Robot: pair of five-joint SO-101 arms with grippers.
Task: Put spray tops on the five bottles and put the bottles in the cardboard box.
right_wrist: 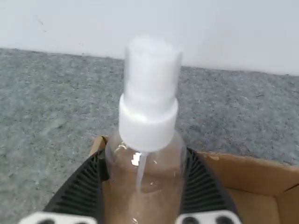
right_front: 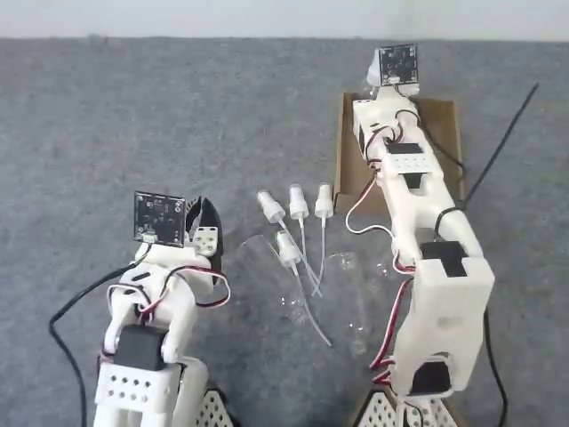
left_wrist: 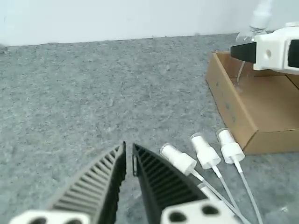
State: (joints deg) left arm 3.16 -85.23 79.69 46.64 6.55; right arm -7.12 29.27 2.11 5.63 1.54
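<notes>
My right gripper (right_wrist: 145, 186) is shut on a clear bottle (right_wrist: 142, 179) fitted with a white spray top (right_wrist: 149, 93), held over the far end of the cardboard box (right_front: 444, 120). The same bottle (left_wrist: 254, 23) shows above the box (left_wrist: 252, 116) in the left wrist view. My left gripper (left_wrist: 129, 156) hovers low over the grey carpet, its black fingers (right_front: 209, 222) nearly together with nothing between them. Several loose spray tops (right_front: 293, 209) with long dip tubes lie just right of it. Two clear bottles (right_front: 267, 267) (right_front: 351, 294) lie on their sides nearby.
Grey carpet covers the table up to a white wall at the back. A black cable (right_front: 507, 133) runs past the box's right side. Open carpet stretches to the left and far side of my left gripper.
</notes>
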